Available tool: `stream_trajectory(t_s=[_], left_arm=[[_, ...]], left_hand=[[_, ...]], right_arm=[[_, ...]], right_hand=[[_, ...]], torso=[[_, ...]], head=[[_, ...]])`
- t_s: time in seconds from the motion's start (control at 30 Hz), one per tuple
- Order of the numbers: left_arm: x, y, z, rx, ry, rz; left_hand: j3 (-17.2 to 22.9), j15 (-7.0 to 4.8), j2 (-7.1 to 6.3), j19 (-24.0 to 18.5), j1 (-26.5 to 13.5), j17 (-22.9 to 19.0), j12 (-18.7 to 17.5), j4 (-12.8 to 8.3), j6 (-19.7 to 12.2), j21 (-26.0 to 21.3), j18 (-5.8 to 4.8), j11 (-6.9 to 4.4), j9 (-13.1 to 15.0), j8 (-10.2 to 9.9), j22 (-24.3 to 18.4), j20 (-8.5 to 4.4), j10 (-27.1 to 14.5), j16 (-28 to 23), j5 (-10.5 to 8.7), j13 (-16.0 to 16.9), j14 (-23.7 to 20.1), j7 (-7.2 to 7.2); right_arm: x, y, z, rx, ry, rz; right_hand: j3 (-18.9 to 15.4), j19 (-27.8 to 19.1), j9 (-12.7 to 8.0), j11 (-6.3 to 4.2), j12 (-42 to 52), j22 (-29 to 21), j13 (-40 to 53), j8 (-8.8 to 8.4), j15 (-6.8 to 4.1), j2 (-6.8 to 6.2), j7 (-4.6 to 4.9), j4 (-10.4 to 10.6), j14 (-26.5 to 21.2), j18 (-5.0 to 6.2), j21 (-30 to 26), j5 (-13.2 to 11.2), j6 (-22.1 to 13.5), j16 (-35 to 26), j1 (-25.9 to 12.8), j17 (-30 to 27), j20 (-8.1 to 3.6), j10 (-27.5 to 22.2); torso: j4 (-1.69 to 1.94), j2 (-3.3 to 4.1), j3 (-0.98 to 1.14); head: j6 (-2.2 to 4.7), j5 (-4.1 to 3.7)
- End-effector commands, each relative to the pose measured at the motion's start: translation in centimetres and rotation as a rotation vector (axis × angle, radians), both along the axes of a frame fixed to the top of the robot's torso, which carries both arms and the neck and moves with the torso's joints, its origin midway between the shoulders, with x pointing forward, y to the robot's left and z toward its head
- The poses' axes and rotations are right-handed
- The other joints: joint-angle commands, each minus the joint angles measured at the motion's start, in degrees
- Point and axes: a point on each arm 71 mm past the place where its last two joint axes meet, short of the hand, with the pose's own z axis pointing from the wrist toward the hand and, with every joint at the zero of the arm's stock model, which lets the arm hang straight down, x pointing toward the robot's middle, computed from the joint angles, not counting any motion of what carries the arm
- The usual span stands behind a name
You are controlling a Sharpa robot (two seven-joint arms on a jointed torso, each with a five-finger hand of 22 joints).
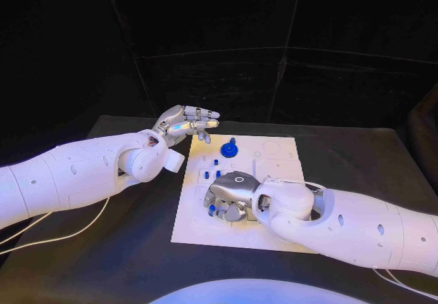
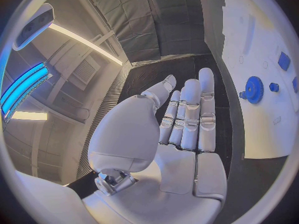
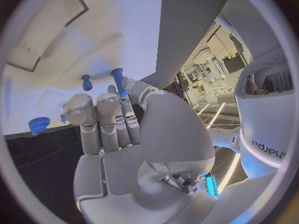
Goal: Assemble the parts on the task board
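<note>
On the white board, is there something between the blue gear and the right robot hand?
Yes. In the head view, small blue pegs stand on the task board between the blue gear and the right robot hand.

In the head view the silver right hand [image 1: 233, 193] covers the middle of the white task board [image 1: 274, 152], hiding whatever lies beneath its palm. Whether its fingers truly grip the small blue peg [image 3: 118, 80] beside them cannot be told. The black desk [image 1: 365, 158] is cut off by the picture's right edge.
</note>
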Motion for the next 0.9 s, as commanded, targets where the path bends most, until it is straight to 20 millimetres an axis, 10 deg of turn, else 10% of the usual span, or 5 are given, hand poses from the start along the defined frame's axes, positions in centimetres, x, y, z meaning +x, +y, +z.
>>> stream_trajectory(t_s=[0.03, 0.43, 0.63, 0.9], left_arm=[[0.0, -0.1, 0.1, -0.010, -0.001, -0.011], [0.0, 0.1, 0.1, -0.009, 0.000, -0.009], [0.0, 0.3, 0.1, -0.007, 0.000, -0.005], [0.0, 0.6, 0.1, -0.005, 0.000, 0.002]], left_hand=[[-0.1, -0.08, 0.37, 0.0, -0.1, -0.1, 0.4, 0.0, -0.1, -0.3, 0.30, 0.01, 0.1, 0.4, -0.1, 0.25, -0.5, 0.0, -0.08, 0.1, -0.3, -0.02], [-0.1, -0.08, 0.37, 0.0, -0.1, -0.1, 0.4, 0.0, -0.1, -0.3, 0.30, 0.01, 0.1, 0.4, -0.1, 0.25, -0.5, 0.0, -0.08, 0.1, -0.3, -0.02], [-0.1, -0.08, 0.37, 0.0, -0.1, -0.1, 0.4, 0.0, -0.1, -0.3, 0.30, 0.01, 0.1, 0.4, -0.1, 0.25, -0.5, 0.0, -0.08, 0.1, -0.3, -0.02], [-0.1, -0.08, 0.37, 0.0, -0.1, -0.1, 0.4, 0.0, -0.1, -0.3, 0.30, 0.01, 0.1, 0.4, -0.1, 0.25, -0.5, 0.0, -0.08, 0.1, -0.3, -0.02]], right_arm=[[0.0, 0.1, 0.2, 0.022, -0.012, 0.014], [0.0, -1.2, 0.7, 0.098, -0.023, -0.016], [0.2, -5.0, 1.3, 0.222, 0.087, -0.142], [0.4, -11.7, 2.9, 0.325, 0.203, -0.367]], right_hand=[[-2.0, -2.3, -0.1, 0.67, -0.8, -3.6, 0.1, -0.15, 0.38, -0.66, 0.56, 0.3, -1.1, 1.56, -2.7, 0.5, -2.5, -3.0, -0.9, -3.5, 0.54, -2.5], [-8.0, -4.7, 0.1, 0.90, 0.4, -9.4, 0.3, 0.05, 0.56, -0.10, 0.57, 0.5, -2.6, 2.47, -7.3, 0.7, -6.1, -8.5, -0.1, -9.8, 0.88, -6.8], [-9.7, -3.4, 0.5, 0.43, 4.2, -8.4, 1.0, 0.96, 0.23, 1.07, 0.57, 1.5, -1.5, 2.23, -6.8, 1.1, -4.4, -7.1, -0.3, -8.3, 0.64, -2.4], [-12.3, 4.4, 1.3, -3.46, 16.2, 3.9, 6.7, 3.67, -2.64, 1.40, -2.11, 4.0, 2.7, -0.08, 1.6, 3.2, -0.1, 3.4, -2.3, 4.0, -1.75, 12.6]], torso=[[-0.01, -0.02, -0.04], [0.03, -0.03, -0.01], [-0.09, -0.21, -0.10], [-0.71, -0.53, -0.11]], head=[[0.06, 0.00], [0.17, -0.23], [0.61, -1.08], [2.01, -2.38]])
